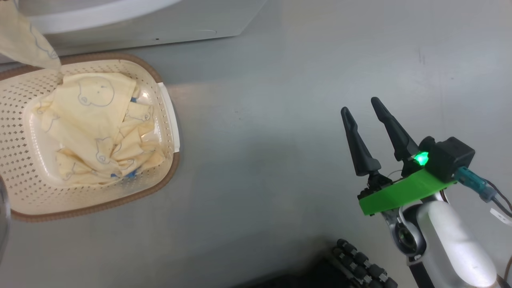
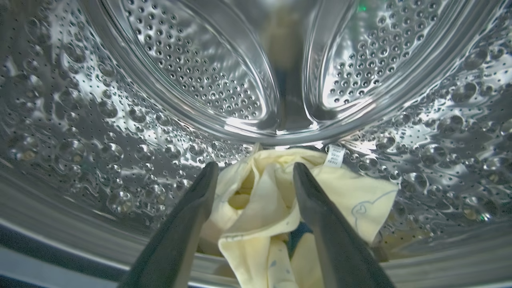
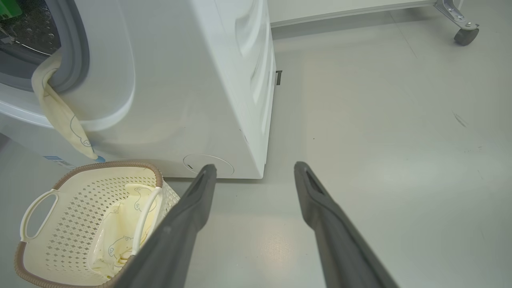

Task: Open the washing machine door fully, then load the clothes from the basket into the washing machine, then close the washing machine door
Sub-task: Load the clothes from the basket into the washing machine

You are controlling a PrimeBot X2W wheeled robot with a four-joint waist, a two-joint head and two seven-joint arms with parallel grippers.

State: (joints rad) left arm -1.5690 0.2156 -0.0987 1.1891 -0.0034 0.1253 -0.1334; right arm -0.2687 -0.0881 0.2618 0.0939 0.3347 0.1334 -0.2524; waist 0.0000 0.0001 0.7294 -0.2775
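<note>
Steel drum (image 2: 80, 120) walls surround the left gripper (image 2: 254, 168), its jaws wide apart with nothing clamped; a pale yellow garment (image 2: 260, 200) lies loose between and beneath its fingers at 6 o'clock in the left wrist view. More clothes (image 1: 96, 128) sit in the basket (image 1: 24, 188) at 9 o'clock in the head view, close to the washing machine (image 3: 192, 80). One yellow piece (image 3: 60, 116) hangs from the opening at 10 o'clock in the right wrist view, its tip near the basket rim. The right gripper (image 1: 361, 106) hovers over the grey floor (image 1: 280, 120) at 4 o'clock, jaws spread, empty
</note>
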